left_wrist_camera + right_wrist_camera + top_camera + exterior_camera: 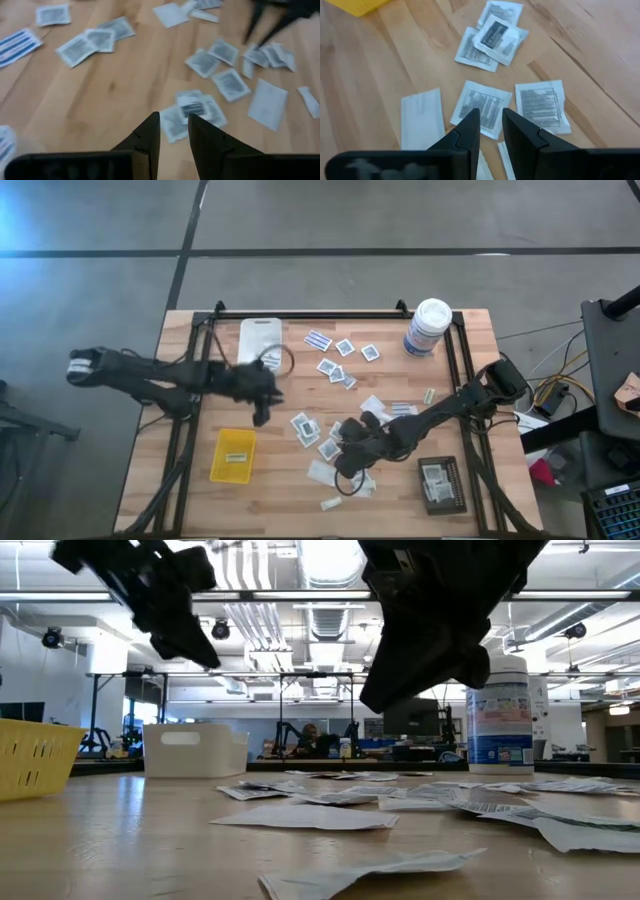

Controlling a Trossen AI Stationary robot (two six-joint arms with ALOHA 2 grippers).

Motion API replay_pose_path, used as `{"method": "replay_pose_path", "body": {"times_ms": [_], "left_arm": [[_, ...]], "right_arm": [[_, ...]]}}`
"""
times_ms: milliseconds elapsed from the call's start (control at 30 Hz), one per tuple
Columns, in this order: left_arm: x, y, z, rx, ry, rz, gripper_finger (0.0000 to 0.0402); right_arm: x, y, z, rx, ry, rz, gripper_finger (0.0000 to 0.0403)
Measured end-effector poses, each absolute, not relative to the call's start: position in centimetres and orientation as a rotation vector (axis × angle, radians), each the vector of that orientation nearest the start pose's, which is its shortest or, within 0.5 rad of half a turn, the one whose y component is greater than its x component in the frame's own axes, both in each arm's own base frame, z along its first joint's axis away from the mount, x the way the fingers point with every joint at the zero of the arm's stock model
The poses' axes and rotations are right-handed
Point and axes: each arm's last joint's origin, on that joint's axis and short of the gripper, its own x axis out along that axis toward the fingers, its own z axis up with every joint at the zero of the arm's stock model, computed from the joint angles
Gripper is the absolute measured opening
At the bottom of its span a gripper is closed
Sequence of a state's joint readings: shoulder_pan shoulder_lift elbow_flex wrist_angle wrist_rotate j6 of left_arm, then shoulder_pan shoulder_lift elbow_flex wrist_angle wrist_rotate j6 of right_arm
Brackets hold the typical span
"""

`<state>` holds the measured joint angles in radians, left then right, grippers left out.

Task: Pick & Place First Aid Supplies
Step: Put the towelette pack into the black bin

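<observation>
The first aid supplies (pixel 335 405) lie scattered on the middle of the table (pixel 190 340). The right gripper (pixel 491 125) hovers above a grey-centred packet (pixel 481 107), fingers slightly apart, holding nothing. At nine o'clock from it, the left gripper (pixel 173 131) hangs over other packets, narrowly apart and empty.

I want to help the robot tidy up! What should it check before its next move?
1. Right gripper above a packet: ok.
2. Its fingers parted, nothing between them: ok.
3. Left gripper also empty, over the table: ok.
4. Black tray near the right arm, already holding packets: ok.
5. Yellow tray has room: ok.
6. Packet lying alone, not overlapped: cannot tell.
</observation>
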<state>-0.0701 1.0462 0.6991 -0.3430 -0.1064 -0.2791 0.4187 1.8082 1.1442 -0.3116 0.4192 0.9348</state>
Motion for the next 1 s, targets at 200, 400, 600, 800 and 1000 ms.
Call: {"method": "replay_pose_path", "body": {"times_ms": [200, 400, 600, 800, 1000], "left_arm": [[20.8, -4.8, 24.6, -0.146, 0.631, 0.120, 0.0094], [21.0, -6.6, 23.1, -0.175, 0.603, 0.073, 0.0094], [22.4, -7.6, 19.7, -0.193, 0.583, 0.026, 0.0094], [24.2, -8.3, 17.6, -0.183, 0.564, -0.001, 0.0094], [25.4, -8.7, 15.2, -0.166, 0.623, 0.023, 0.0094]], "right_arm": [[34.1, 13.9, 18.1, 0.477, 0.769, -0.381, 0.0099], [34.5, 14.0, 18.4, 0.478, 0.719, -0.367, 0.0126], [35.5, 14.0, 18.1, 0.502, 0.635, -0.366, 0.0141], [36.0, 13.0, 17.0, 0.545, 0.646, -0.423, 0.0138], [36.4, 11.9, 16.9, 0.602, 0.631, -0.471, 0.0131]]}}
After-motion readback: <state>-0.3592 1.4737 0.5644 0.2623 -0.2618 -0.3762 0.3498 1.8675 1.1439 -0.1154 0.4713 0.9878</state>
